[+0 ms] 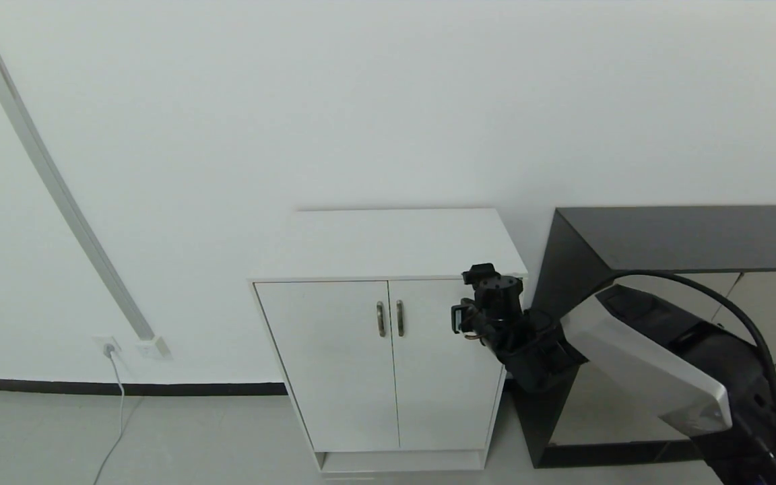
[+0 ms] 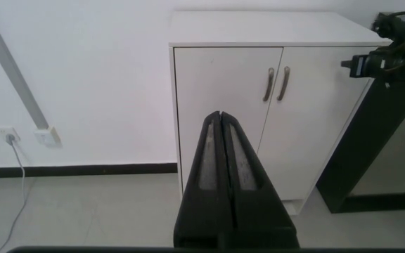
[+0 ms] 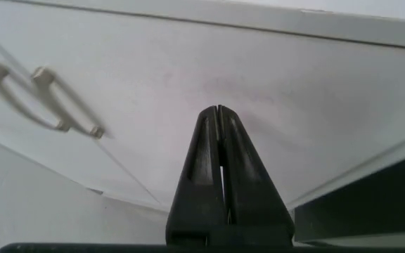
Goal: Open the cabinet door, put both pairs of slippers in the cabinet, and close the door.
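The white cabinet point(image 1: 388, 350) stands against the wall with both doors closed, and its two metal handles point(image 1: 390, 318) sit side by side at the middle. My right gripper point(image 1: 463, 322) is held in front of the upper right part of the right door, to the right of the handles. Seen from its wrist, the right gripper point(image 3: 218, 112) is shut with nothing in it, close to the door panel, with the handles point(image 3: 44, 102) off to one side. My left gripper point(image 2: 220, 119) is shut and empty, well back from the cabinet point(image 2: 259, 105), pointing at its left door.
A dark cabinet with mirrored fronts point(image 1: 671, 316) stands directly right of the white one. On the wall to the left are a socket with a grey cable point(image 1: 110, 350) and a slanted white conduit point(image 1: 58, 182). Bare grey floor point(image 1: 159, 438) lies in front.
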You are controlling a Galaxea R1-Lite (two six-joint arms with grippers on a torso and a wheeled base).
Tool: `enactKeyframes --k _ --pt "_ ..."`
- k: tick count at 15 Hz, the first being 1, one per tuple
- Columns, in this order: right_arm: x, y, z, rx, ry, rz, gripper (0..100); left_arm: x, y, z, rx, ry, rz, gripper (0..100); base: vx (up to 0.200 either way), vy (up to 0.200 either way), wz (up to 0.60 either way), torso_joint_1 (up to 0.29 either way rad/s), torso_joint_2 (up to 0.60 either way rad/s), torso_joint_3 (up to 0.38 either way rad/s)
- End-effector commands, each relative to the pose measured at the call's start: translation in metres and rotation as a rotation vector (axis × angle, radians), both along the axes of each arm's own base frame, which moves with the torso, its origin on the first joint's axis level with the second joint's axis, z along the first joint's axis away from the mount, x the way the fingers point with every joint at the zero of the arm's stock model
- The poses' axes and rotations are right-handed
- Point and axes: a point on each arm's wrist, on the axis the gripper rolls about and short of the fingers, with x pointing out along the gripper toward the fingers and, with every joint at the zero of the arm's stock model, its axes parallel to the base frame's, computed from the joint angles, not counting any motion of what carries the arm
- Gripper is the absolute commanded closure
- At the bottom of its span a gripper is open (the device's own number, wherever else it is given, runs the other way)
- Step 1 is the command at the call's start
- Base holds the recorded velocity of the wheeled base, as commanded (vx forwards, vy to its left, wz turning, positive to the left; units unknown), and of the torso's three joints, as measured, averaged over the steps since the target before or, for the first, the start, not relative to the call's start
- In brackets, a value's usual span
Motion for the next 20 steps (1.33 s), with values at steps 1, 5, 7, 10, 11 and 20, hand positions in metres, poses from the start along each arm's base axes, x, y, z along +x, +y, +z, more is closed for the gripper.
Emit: enactKeyframes --k 1,5,7,10,11,20 --pt "-0.026 -0.007 0.029 0.017 -0.028 0.014 100 0.0 0.0 0.0 0.0 0.001 0.0 100 0.0 0.0 0.0 0.0 0.0 0.0" --pt "-0.069 -0.036 0.047 0.025 -0.045 0.004 100 0.0 0.0 0.0 0.0 0.001 0.0 100 0.0 0.0 0.0 0.0 0.0 0.0" --pt "-0.093 -0.059 0.061 0.035 -0.064 -0.019 100 0.0 0.0 0.0 0.0 0.001 0.0 100 0.0 0.0 0.0 0.0 0.0 0.0" --pt "-0.126 -0.099 0.073 0.027 -0.053 -0.073 100 0.0 0.0 0.0 0.0 0.001 0.0 100 0.0 0.0 0.0 0.0 0.0 0.0" --pt "-0.132 -0.11 0.075 0.025 -0.055 -0.094 100 0.0 0.0 0.0 0.0 0.001 0.0 100 0.0 0.0 0.0 0.0 0.0 0.0" --pt "-0.225 -0.211 0.095 -0.049 -0.041 -0.39 100 0.0 0.0 0.0 0.0 0.001 0.001 100 0.0 0.0 0.0 0.0 0.0 0.0"
